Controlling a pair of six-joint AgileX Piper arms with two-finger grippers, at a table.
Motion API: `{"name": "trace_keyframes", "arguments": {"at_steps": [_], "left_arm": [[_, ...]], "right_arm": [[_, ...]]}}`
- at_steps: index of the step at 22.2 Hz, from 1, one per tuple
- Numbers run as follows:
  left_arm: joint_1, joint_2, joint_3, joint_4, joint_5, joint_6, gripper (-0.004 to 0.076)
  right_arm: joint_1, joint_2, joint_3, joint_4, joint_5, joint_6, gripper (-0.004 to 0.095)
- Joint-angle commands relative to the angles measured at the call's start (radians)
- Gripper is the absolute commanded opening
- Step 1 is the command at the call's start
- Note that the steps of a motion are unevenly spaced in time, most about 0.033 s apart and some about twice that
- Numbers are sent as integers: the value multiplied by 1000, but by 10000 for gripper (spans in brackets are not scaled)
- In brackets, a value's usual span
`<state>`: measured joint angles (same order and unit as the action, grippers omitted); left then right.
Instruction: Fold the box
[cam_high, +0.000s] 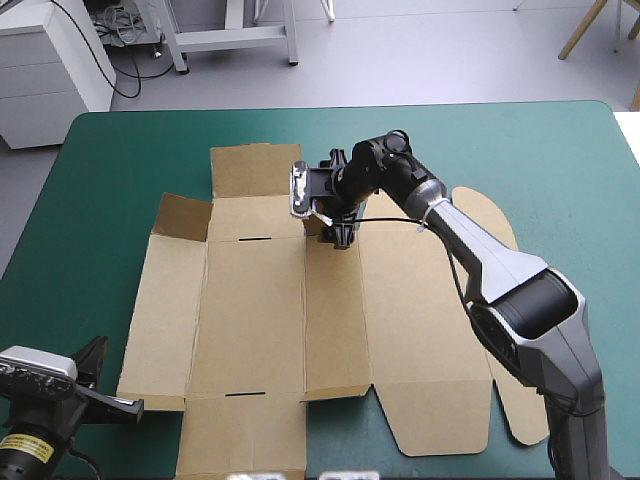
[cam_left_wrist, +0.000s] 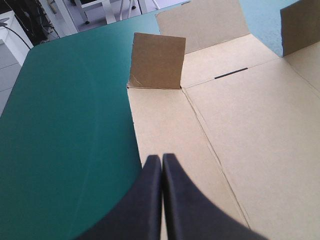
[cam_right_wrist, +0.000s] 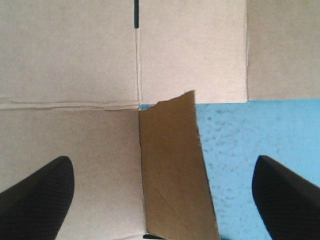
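We find the box spread across the middle of the table. Our right gripper hangs over the box's far edge, straddling a raised flap. Our left gripper sits at the box's near left corner.

No legible text, brand or number anywhere, only a yellow label on the left arm, too small to read.

The desk takes up most of what I can see from here, dressed in a teal-green cover that lies flat and matte. The cover shows as a broad band along the far edge and down the left and right sides. Both far corners are rounded, with the far edge running straight between them. Seen close, its surface has a fine speckled grain.
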<state>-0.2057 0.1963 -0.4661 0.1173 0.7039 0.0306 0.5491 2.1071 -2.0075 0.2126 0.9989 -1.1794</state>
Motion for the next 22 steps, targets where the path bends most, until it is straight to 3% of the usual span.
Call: {"name": "trace_keyframes", "arguments": {"at_steps": [1,2,3,4,5,6,7,9,10,12,14,18,22], "left_arm": [[0,10,-24,4,-83,2,-10],[0,10,-24,4,-83,2,-10],[0,10,-24,4,-83,4,-10],[0,10,-24,4,-83,4,-8],[0,10,-24,4,-81,4,11],[0,10,-24,4,-81,4,55],[0,10,-24,6,-81,4,125],[0,10,-24,29,-81,4,369],[0,10,-24,41,-81,-2,531],[0,10,-24,52,-72,-22,711],[0,20,-24,57,-60,-20,729],[0,79,-65,137,-66,-22,720],[0,184,-155,168,-64,-31,709]], "right_arm": [[0,-114,-118,4,68,208,799],[0,-124,-130,4,87,255,746],[0,-146,-154,4,114,346,542],[0,-157,-160,4,118,355,401],[0,-172,-169,4,116,354,78],[0,-180,-169,4,113,372,-2],[0,-183,-169,4,107,418,0],[0,-187,-169,-10,78,556,0],[0,-189,-169,-39,68,638,0],[0,-210,-164,-166,52,749,0],[-12,-264,-119,-286,58,896,0],[-48,-405,59,-294,17,970,0],[-69,-614,334,-311,-111,1055,0]]}}
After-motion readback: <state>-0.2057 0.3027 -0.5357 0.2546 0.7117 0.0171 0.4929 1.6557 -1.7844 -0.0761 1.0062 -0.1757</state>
